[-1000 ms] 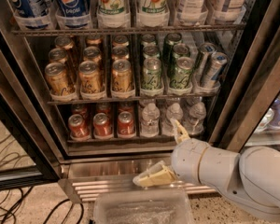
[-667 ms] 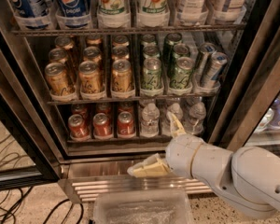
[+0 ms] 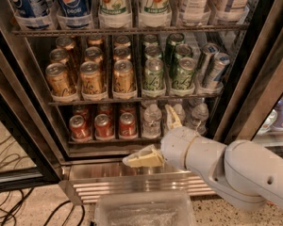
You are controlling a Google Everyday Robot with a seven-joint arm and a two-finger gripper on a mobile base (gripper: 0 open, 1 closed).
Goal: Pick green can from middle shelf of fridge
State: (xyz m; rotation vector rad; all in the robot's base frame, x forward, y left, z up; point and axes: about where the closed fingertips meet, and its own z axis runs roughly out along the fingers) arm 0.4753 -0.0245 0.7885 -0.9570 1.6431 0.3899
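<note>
The fridge stands open with its wire racks in view. The middle shelf holds gold-orange cans on the left and pale green cans to their right. The front green can stands upright at the rail, with a second green can beside it. My gripper is open and empty. It hangs below the middle shelf, in front of the bottom rack. One finger points left and the other finger points up in front of the water bottles.
Big soda bottles fill the top rack. Slim silver-blue cans lean at the right of the middle shelf. Red cans and water bottles sit on the bottom rack. The steel base grille, a clear bin and floor cables lie below.
My gripper has moved up and to the left, from the base grille toward the bottom rack. The cans have not moved.
</note>
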